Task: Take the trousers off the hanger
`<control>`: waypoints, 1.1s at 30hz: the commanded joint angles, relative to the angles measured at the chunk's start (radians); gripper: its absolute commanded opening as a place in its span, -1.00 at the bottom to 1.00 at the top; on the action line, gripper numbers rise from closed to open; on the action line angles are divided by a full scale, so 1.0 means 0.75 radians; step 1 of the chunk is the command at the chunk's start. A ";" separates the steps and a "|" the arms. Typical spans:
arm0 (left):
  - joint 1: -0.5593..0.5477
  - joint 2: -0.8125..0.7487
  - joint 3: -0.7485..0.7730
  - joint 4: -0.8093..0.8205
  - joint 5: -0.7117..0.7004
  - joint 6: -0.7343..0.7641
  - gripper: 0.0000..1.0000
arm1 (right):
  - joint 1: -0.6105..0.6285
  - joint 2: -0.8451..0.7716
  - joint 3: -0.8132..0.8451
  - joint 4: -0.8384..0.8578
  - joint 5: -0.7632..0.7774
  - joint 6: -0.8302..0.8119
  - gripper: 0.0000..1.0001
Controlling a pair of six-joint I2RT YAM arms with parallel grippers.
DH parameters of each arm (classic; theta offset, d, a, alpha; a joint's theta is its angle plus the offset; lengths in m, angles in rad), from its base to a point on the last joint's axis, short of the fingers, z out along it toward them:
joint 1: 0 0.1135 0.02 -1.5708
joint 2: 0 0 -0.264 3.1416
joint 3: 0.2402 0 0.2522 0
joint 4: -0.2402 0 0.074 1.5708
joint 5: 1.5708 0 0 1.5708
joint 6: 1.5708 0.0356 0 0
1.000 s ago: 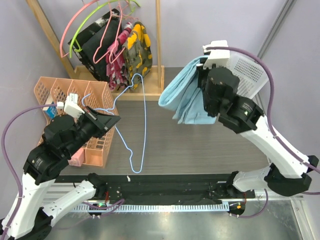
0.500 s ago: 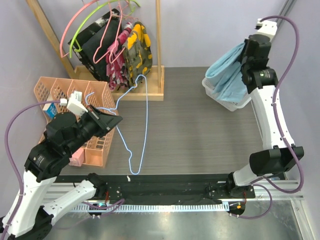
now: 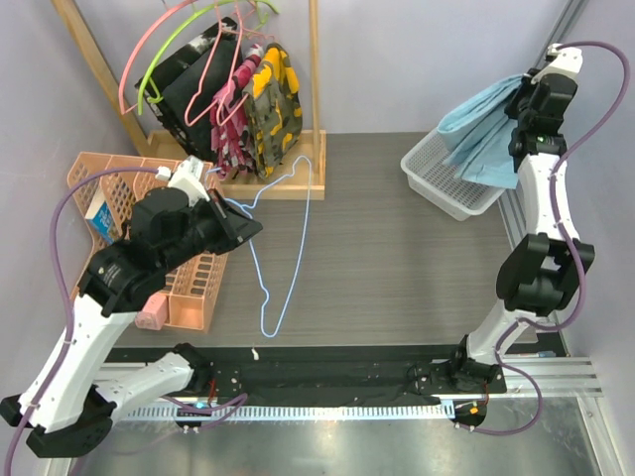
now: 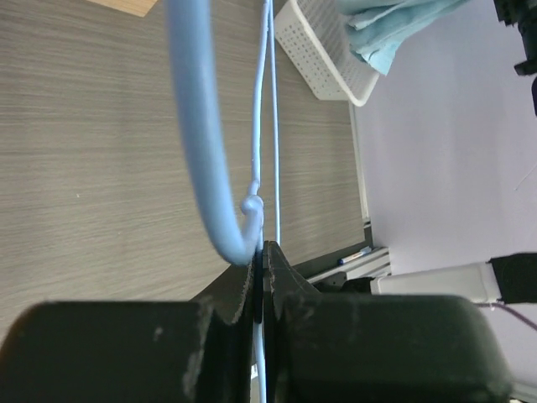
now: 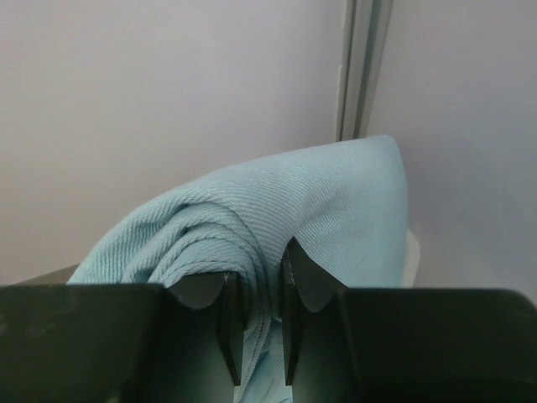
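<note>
Top external view: the right gripper [image 5: 256, 285], clamped on the trousers [image 3: 481, 134], has swung them from mid-table to above the white basket [image 3: 442, 193], perhaps touching it. The left gripper [image 4: 262, 264] pinches the bare hanger [image 4: 193, 84], so removal looks done; only release remains.

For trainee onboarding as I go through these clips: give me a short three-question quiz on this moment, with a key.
1. True or false: the soft sky-blue cloth trousers hang on the thin light-blue wire hanger.
2. The left pincer is shut on: A the hanger, B the trousers, C nothing.
3. Which pincer holds the trousers over the white perforated plastic basket?
Key: 1 false; 2 A; 3 the right pincer.
</note>
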 commanded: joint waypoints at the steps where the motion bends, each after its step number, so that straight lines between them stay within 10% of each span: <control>1: 0.009 0.033 0.063 -0.001 0.088 0.103 -1.00 | -0.045 0.041 0.093 0.354 -0.204 -0.018 -0.98; 14: 0.082 0.086 0.006 0.058 0.178 0.093 -1.00 | -0.041 0.254 0.212 0.285 -0.429 -0.037 -0.98; 25: 0.156 0.102 -0.052 0.105 0.244 0.028 -1.00 | 0.248 0.375 0.081 0.256 -0.122 -0.080 -0.97; 33: 0.189 0.111 -0.043 0.118 0.254 0.016 -1.00 | 0.266 0.351 0.063 0.142 0.019 -0.057 -0.56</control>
